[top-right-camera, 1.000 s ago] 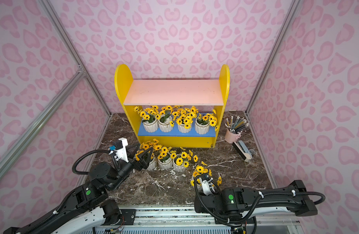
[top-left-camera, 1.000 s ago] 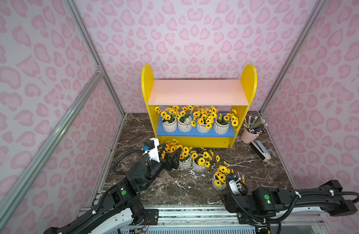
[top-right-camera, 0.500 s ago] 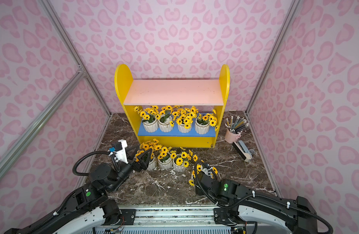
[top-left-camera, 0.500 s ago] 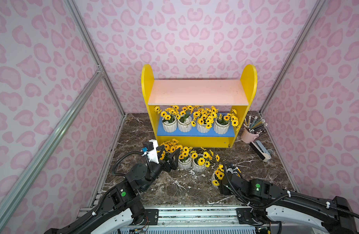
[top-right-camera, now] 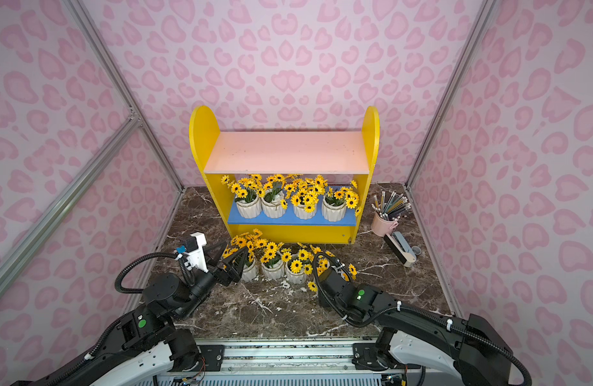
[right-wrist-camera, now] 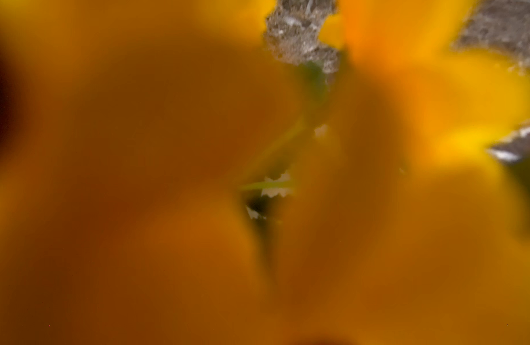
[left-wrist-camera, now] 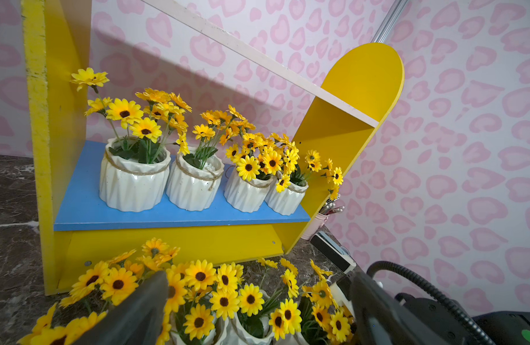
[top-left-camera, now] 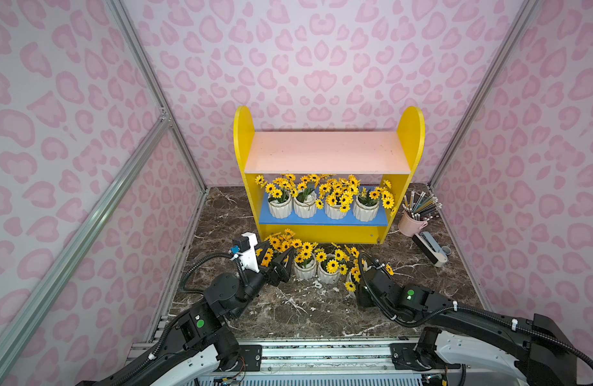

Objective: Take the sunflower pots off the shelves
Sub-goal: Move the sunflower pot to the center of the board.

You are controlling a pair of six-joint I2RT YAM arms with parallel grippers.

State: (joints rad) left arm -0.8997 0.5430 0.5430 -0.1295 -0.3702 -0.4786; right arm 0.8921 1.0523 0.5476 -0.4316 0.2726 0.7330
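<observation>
The yellow shelves [top-left-camera: 410,133] stand at the back wall; their pink upper board [top-left-camera: 325,152] is bare. Several sunflower pots [top-left-camera: 280,209] line the blue lower board [top-left-camera: 322,220], shown close up in the left wrist view [left-wrist-camera: 132,185]. Several more sunflower pots [top-left-camera: 305,269] stand in a row on the floor before the shelves. My left gripper [top-left-camera: 276,259] is open, its fingers either side of the leftmost floor pot's flowers [left-wrist-camera: 225,301]. My right wrist [top-left-camera: 378,284] presses into the rightmost floor pot's flowers [top-left-camera: 355,274]; its fingers are hidden, and blurred petals [right-wrist-camera: 198,149] fill the right wrist view.
A pink cup of pencils [top-left-camera: 409,225] and a black-and-grey device [top-left-camera: 429,249] sit on the marble floor right of the shelves. Pink patterned walls with metal posts close in on three sides. A metal rail [top-left-camera: 322,354] runs along the front.
My right arm has swung round and carried its pot a little toward the row of floor pots. The left gripper has barely moved and stays open.
</observation>
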